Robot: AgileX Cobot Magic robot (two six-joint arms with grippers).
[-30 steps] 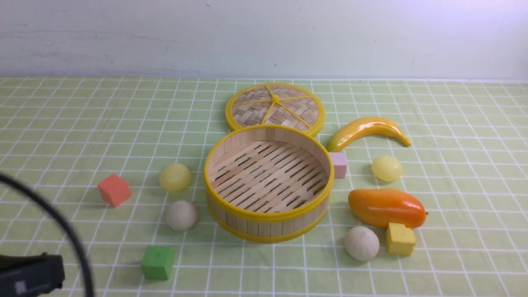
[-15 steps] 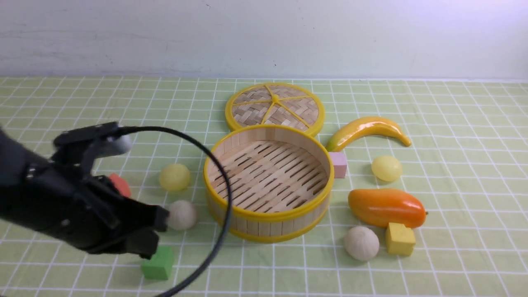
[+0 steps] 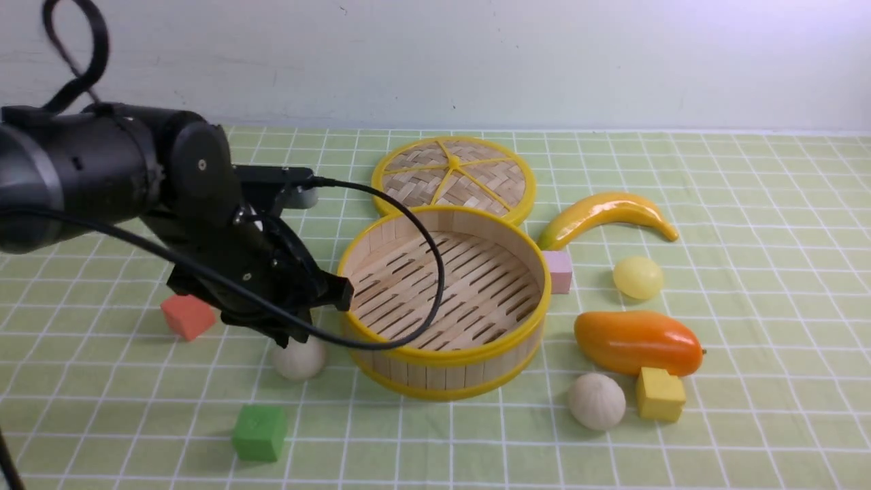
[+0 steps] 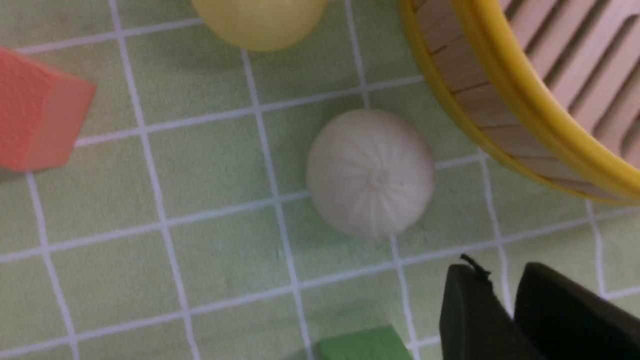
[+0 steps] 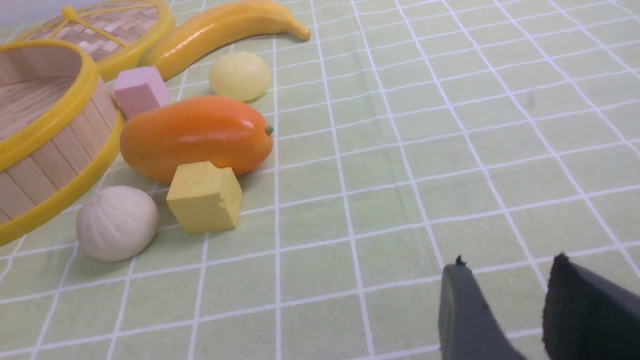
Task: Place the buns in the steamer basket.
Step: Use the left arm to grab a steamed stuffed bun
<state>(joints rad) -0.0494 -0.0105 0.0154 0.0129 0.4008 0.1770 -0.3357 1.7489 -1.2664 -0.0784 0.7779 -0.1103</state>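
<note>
the first pick seems to be in hand: the left gripper (image 4: 502, 275) hangs above the near-left side of the work, jaws narrowly parted with nothing between them, while the right gripper (image 5: 507, 265) stands wider and unladen. seen from the front, the steamer basket (image 3: 446, 378) has a pleated bun (image 3: 299, 361) at eight o'clock, another pleated ball (image 3: 597, 401) at four and a yellow bun (image 3: 637, 278) at three. the next move likely calls for the left claw to open further, centre over the eight o'clock bun and descend, sparing the rim.
</note>
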